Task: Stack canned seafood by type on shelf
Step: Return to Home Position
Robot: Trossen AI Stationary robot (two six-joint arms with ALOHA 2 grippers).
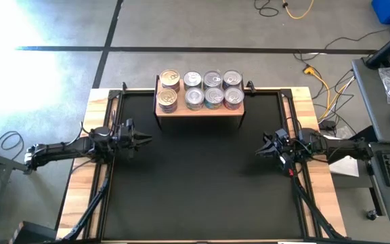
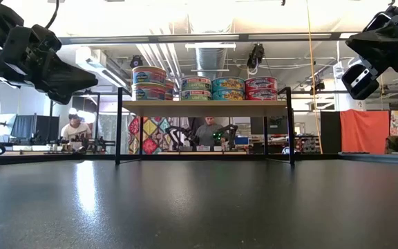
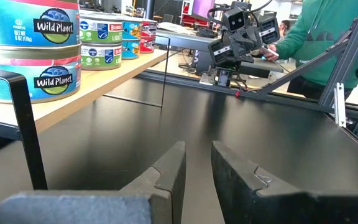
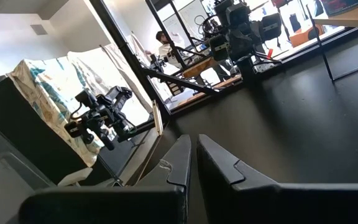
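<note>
**Q:** Black tabletop (image 1: 195, 176) with wooden edges, seen from above — what sits on it?

**A:** At the far edge stands the shelf (image 1: 200, 108), a low light-wood platform on dark legs. All the cans (image 1: 202, 89) in view are on it, in four columns of two as seen from overhead. The level view shows them stacked two high. From left to right: two wider gold-lidded stacks (image 1: 168, 90), then silver-lidded ones with green, teal and red labels.

**Q:** Where are the arms?

**A:** The left gripper (image 1: 146, 139) hovers over the table's left side, pointing inward, holding nothing. Its fingers (image 3: 169, 171) stand slightly apart. The right gripper (image 1: 260, 152) mirrors it on the right side, also empty, with its fingers (image 4: 180, 158) drawn together. Both are well apart from the shelf.

**Q:** How would a can handle?

**A:** Likely rigid, fairly heavy for its size, with smooth, slippery metal walls. Gripping across the side wall, low beneath the rim, seems safest. A stacked can could slide if nudged.

**Q:** Is sorting finished?

**A:** It looks done, judging by the matching labels.
</note>
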